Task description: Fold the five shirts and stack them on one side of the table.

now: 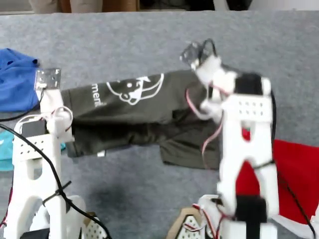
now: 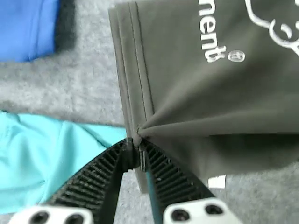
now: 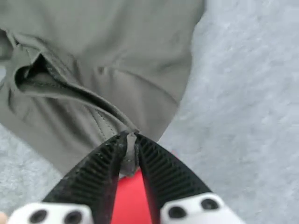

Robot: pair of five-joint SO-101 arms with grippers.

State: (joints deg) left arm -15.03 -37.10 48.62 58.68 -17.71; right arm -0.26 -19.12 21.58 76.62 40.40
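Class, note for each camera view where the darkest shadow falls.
High view: soft shadow on the table between the arms, beside the dark shirt. Left wrist view: dark band under the shirt's fold, beside the left claw. Right wrist view: shadow inside the shirt's opening, beyond the right claw.

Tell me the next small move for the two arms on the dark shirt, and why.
Probably lower both pinched spots of the dark shirt together to lay the fold down, then let go. The left gripper is shut on its hem, the right gripper is shut on cloth at the other end, and the shirt hangs stretched between them.
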